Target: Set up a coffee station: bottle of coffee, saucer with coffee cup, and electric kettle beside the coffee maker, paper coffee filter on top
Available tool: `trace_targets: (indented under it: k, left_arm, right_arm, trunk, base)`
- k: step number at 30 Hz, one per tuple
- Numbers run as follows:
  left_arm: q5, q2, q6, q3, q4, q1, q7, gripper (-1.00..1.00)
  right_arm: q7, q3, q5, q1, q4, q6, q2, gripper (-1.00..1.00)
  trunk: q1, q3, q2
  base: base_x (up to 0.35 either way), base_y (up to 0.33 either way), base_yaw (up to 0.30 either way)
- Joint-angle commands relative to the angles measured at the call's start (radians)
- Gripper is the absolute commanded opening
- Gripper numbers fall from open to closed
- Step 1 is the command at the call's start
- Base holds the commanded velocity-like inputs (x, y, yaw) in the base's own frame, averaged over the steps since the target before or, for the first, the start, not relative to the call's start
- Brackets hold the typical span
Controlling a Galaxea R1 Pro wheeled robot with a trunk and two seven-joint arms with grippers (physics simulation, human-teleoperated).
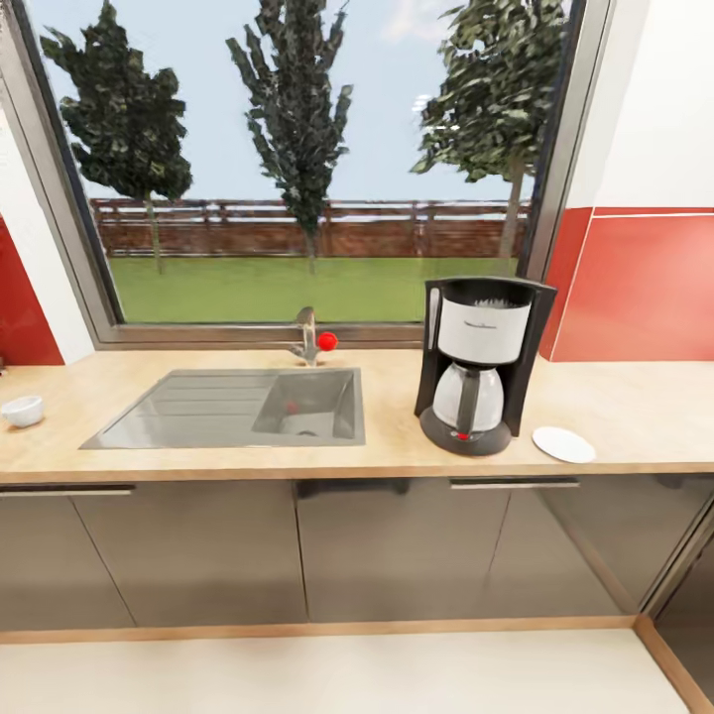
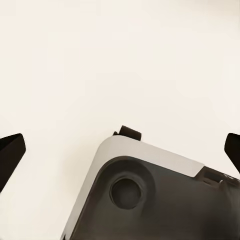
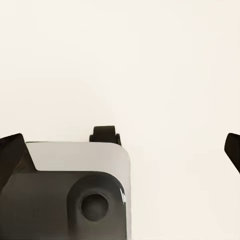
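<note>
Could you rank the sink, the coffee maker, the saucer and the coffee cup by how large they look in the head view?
1. sink, widest by far
2. coffee maker
3. saucer
4. coffee cup, only slightly smaller than the saucer; it sits at the picture's edge, so this last pair is unsure.
</note>
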Motion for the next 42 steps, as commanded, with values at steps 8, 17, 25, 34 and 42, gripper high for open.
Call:
trace_targets:
  k: [8, 17, 25, 34, 42]
  left_arm:
    - [0.001, 0.000, -0.003, -0.006, -0.002, 0.000, 0.006, 1.00]
    - [-0.002, -0.001, -0.003, -0.007, -0.002, 0.000, 0.006, 1.00]
    - [-0.004, -0.001, -0.010, -0.008, -0.001, 0.000, 0.006, 1.00]
    - [-0.002, -0.001, -0.012, -0.009, -0.001, 0.000, 0.006, 1.00]
    - [-0.002, -0.001, -0.014, -0.011, -0.001, 0.000, 0.006, 1.00]
  right_arm:
    - [-0.002, 0.003, -0.003, -0.002, 0.004, -0.006, 0.001, 1.00]
    - [-0.002, 0.003, -0.003, -0.002, 0.003, -0.006, 0.000, 1.00]
    - [-0.002, 0.003, -0.003, -0.002, 0.004, -0.004, 0.000, 1.00]
    - [-0.002, 0.003, -0.009, -0.002, 0.004, -0.003, -0.007, 1.00]
    - [-0.001, 0.003, -0.012, -0.002, 0.004, 0.003, -0.009, 1.00]
  trunk:
    - [0.000, -0.001, -0.001]
    - [0.000, -0.001, -0.001]
    - [0.000, -0.001, -0.001]
    - [0.000, -0.001, -0.001]
    - [0.000, -0.001, -0.001]
  base:
    - [0.122, 0.315, 0.000]
    - [0.051, 0.327, 0.000]
    - [0.001, 0.338, 0.000]
    - [0.000, 0.343, 0.000]
    - [0.000, 0.343, 0.000]
